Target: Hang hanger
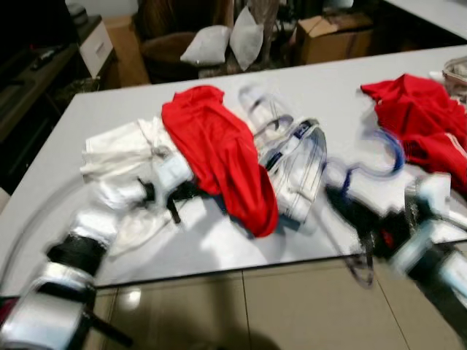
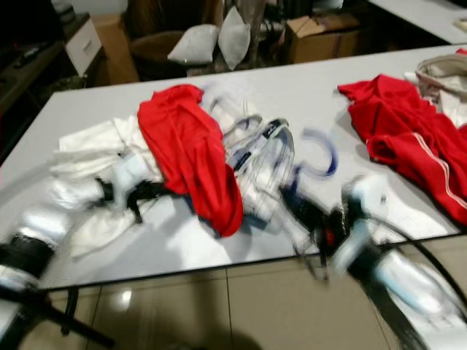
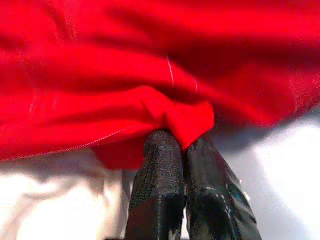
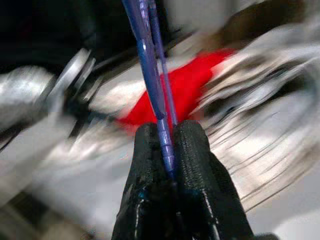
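While both head views are smeared with motion blur, the layout on the white table (image 1: 306,80) can still be made out. A red garment (image 1: 222,157) lies draped over a heap of white and striped clothes (image 1: 295,164) near the table's middle, and a second red garment (image 1: 423,127) with thin white stripes lies towards the robot's right. No writing or label can be read on any of the clothes or on the cardboard box (image 1: 328,36) beyond the table.

The left gripper (image 3: 186,145) has its two black fingers pressed together on a fold of the red garment's edge, with white cloth just beside it. The right gripper (image 4: 167,135) pinches the blue hanger (image 4: 150,65) between its fingers, the thin blue bars running up and away from the fingertips. In the head views the hanger's curved blue hook (image 1: 390,157) shows over the table between the striped clothes and the second red garment, in front of the right arm.

Two pale cushions (image 1: 226,40) rest on a dark chair behind the table.
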